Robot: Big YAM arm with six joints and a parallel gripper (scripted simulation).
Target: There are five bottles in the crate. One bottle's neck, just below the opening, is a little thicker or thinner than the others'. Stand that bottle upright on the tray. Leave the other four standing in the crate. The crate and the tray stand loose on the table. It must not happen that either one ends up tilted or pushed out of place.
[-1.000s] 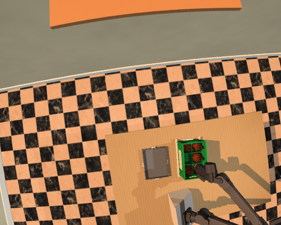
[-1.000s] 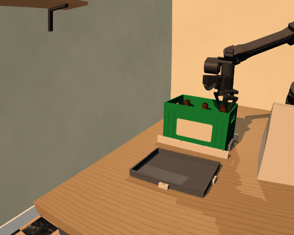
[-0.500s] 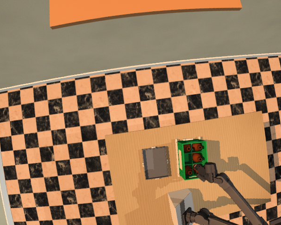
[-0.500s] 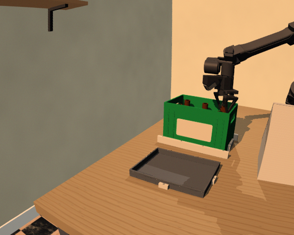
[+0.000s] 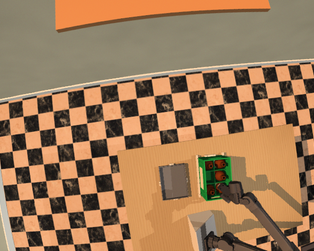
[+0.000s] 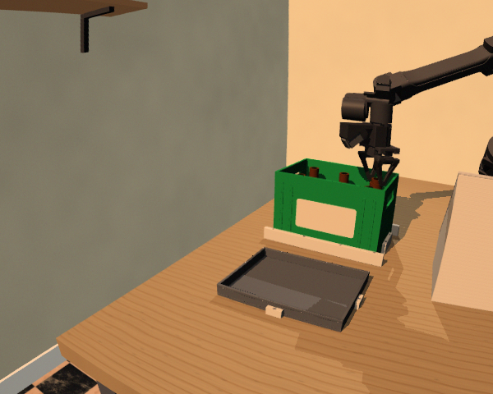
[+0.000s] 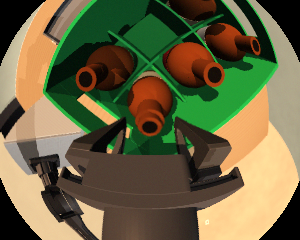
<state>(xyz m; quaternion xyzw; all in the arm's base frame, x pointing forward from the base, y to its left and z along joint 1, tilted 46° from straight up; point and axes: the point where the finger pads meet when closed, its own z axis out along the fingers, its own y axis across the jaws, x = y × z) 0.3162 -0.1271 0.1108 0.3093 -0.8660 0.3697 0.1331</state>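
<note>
The green crate [image 5: 229, 168] [image 6: 285, 203] [image 7: 235, 87] holds five red-brown bottles, one per compartment; one middle compartment [image 5: 210, 177] [image 7: 150, 35] has none. My gripper [image 6: 379, 181] [image 7: 150, 121] is open, its fingers on either side of the neck of the corner bottle [image 7: 150, 97], with gaps to both fingers. That neck shows a wider band just below its opening. The other bottles [image 7: 110, 65] [image 7: 190, 62] [image 7: 225, 40] [image 7: 192, 7] stand in their compartments; the farthest one's neck is out of the wrist view. The dark grey tray [image 5: 176, 181] [image 6: 289, 275] holds nothing.
Low white rails [image 5: 198, 175] [image 6: 323, 245] stand beside the crate, between it and the tray. Small white blocks [image 6: 274, 311] touch the tray's edges. A pale wedge-shaped block [image 5: 201, 219] [image 6: 472, 245] stands near the crate, with a dark jointed mechanism [image 5: 227, 240] [image 7: 55, 197] behind it.
</note>
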